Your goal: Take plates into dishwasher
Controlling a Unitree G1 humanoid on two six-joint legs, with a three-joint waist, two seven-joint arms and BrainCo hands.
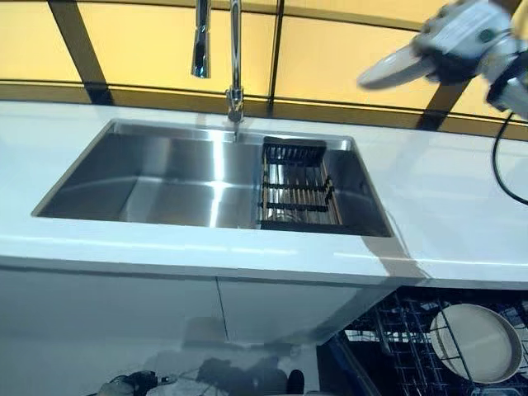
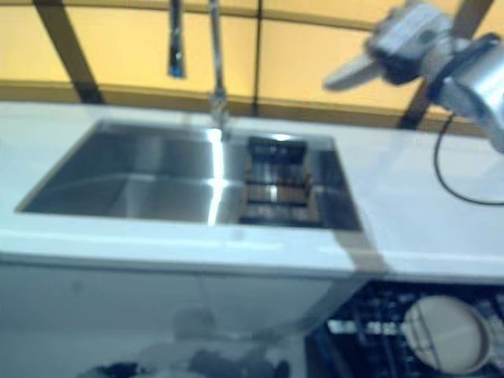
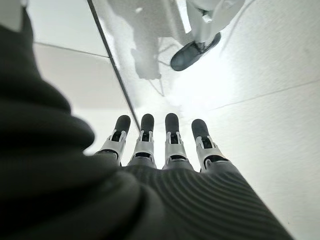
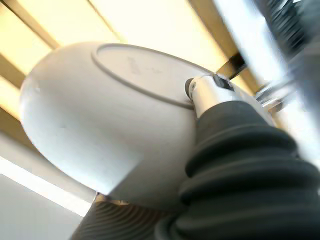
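My right hand (image 1: 466, 37) is raised high at the upper right, above the white counter (image 1: 445, 206), and is shut on a white plate (image 1: 394, 68) held nearly flat. The right wrist view shows the plate's underside (image 4: 100, 120) close up, with my thumb against its foot ring. Another white plate (image 1: 477, 342) stands on edge in the dishwasher's dark wire rack (image 1: 396, 338) at the lower right, below the counter's front edge. My left hand (image 3: 160, 145) hangs low with straight fingers over the pale floor and holds nothing.
A steel sink (image 1: 165, 177) is set in the counter, with a dark dish rack (image 1: 297, 190) in its right part and a tall faucet (image 1: 234, 58) behind it. White cabinet fronts (image 1: 165, 309) run below the counter.
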